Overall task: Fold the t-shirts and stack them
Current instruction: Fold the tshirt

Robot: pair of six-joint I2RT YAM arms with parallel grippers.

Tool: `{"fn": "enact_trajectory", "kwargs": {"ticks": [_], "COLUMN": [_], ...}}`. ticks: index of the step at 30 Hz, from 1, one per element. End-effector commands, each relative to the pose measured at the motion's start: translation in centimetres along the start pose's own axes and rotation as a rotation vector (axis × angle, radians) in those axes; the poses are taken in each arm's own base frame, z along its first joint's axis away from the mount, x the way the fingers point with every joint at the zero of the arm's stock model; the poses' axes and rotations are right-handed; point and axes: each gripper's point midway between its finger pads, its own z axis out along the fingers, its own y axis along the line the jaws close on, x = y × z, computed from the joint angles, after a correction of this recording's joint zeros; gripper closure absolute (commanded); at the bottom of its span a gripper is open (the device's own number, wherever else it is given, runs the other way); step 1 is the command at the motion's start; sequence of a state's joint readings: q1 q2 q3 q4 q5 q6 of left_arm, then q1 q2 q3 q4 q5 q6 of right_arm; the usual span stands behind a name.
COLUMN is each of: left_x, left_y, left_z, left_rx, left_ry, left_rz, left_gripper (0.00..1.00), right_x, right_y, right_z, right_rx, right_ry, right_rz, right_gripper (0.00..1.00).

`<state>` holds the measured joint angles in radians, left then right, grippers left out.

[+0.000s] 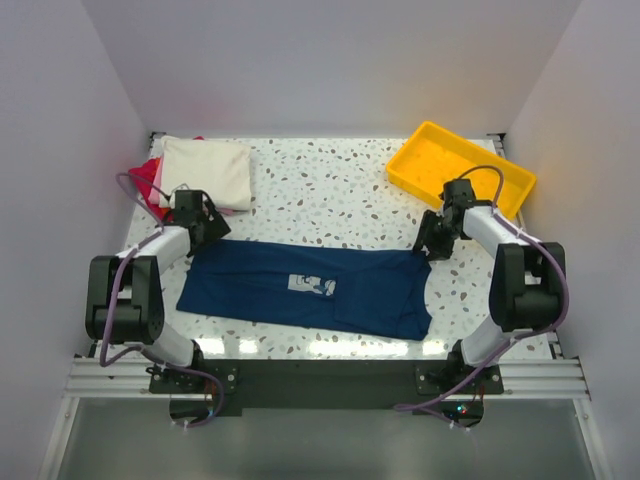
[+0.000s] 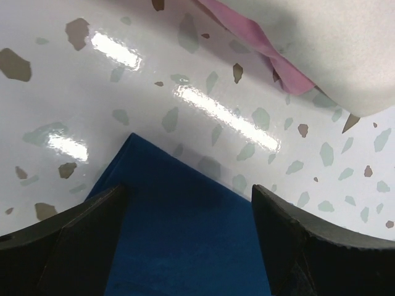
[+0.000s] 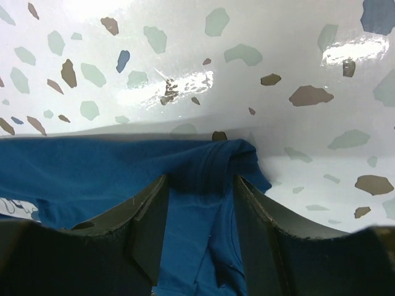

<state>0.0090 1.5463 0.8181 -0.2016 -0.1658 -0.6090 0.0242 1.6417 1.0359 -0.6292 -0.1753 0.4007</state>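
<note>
Left fingers (image 2: 68, 240) are hanging spread over a corner of the navy t-shirt (image 1: 260, 285), while right fingers (image 3: 145, 228) are part open around its bunched edge.
It is lying stretched across the worktop (image 1: 330, 190), each arm at one end, I think so that the fold is coming out even.

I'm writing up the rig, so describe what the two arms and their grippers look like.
The left arm and right arm have black joints, white links and loose purple cables. The left gripper and right gripper each have two thick black fingers.
</note>
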Motion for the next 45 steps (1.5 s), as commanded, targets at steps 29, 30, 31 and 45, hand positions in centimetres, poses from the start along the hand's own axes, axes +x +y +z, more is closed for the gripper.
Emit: {"fn": "enact_trajectory", "kwargs": {"ticks": [29,30,31,45], "left_x": [4.4,4.1,3.9,-3.0], "left_y": [3.9,3.7,3.6,0.2], "left_z": [2.1,2.1,2.1,-2.4], "left_rx": [-0.129,-0.116,-0.112,-0.07], "left_ry": [0.076,0.065,0.058,-0.14], "left_rz": [-0.102,-0.092,-0.087,0.068], "left_gripper": [0.14,0.14,0.14,0.06], "right_x": [-1.3,-1.3,-1.4,-2.9], "right_y": [-2.7,-2.6,-2.5,-1.9], "right_z": [1.1,1.2,1.2,-4.9], "right_rx": [0.04,0.033,0.03,0.043], "right_ry": [-0.051,-0.048,-0.048,-0.182], "right_rz": [0.047,0.047,0.046,-0.019], "right_gripper": [0.99,0.99,0.98,0.42]}}
